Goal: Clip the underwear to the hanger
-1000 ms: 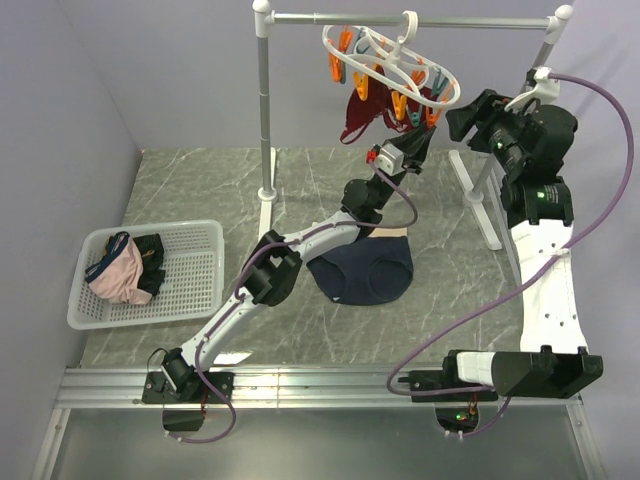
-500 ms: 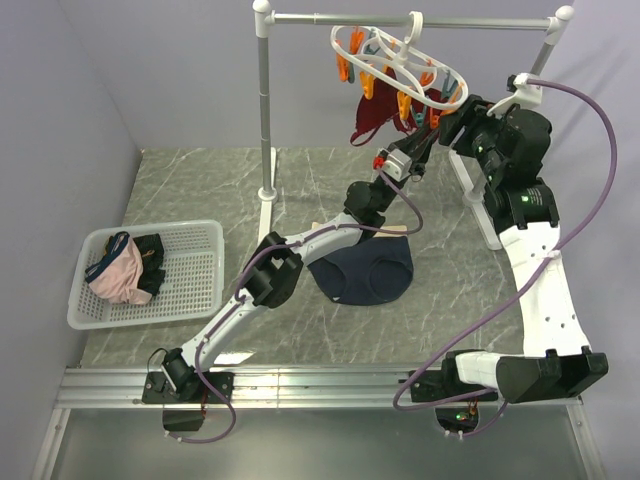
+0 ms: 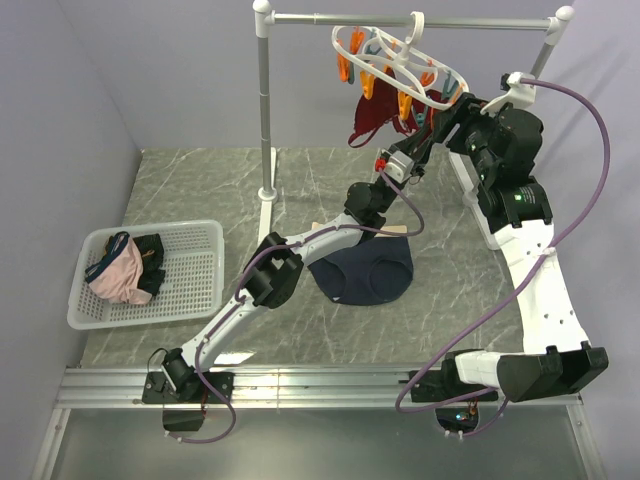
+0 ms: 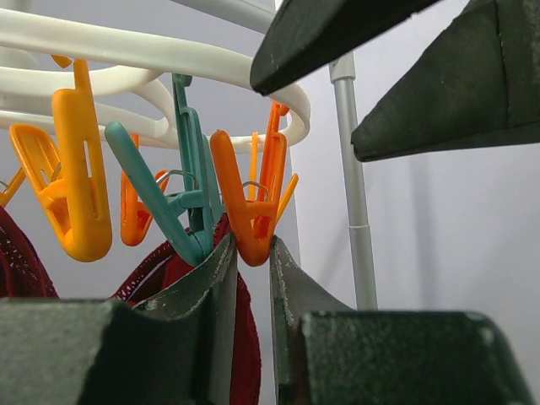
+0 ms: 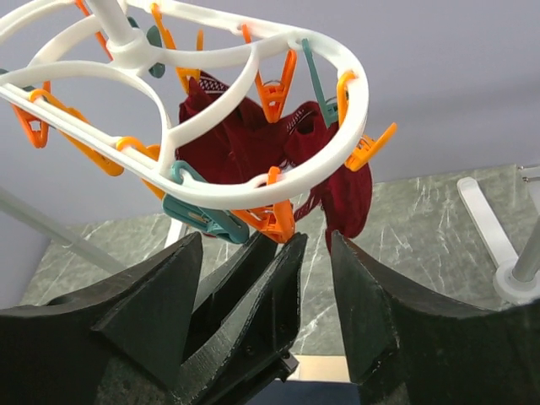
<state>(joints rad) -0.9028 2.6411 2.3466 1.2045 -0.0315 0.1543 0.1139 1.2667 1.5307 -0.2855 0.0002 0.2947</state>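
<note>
The white ring hanger [image 3: 372, 48] hangs from the rail with orange and teal clips. My left gripper [image 3: 428, 127] reaches up under it, shut on the lower end of an orange clip [image 4: 251, 236], which sits between its fingertips [image 4: 226, 261]. My right gripper [image 3: 452, 110] stands open at the same spot. In the right wrist view its jaws straddle the left gripper's fingers [image 5: 291, 270] below that orange clip [image 5: 277, 218]. The navy underwear [image 3: 365, 272] lies flat on the table below, held by neither gripper.
A maroon garment [image 3: 368, 125] hangs clipped on the hanger's far side. The grey rail stand has a post [image 3: 265, 110] at the left and a foot [image 3: 482, 205] at the right. A white basket [image 3: 190, 235] with pink and dark garments sits at the left.
The right arm has moved slightly to the left, keeping its gripper at the hanger beside the left gripper. The hanger has shifted slightly to the right. The left gripper has moved a little with it.
</note>
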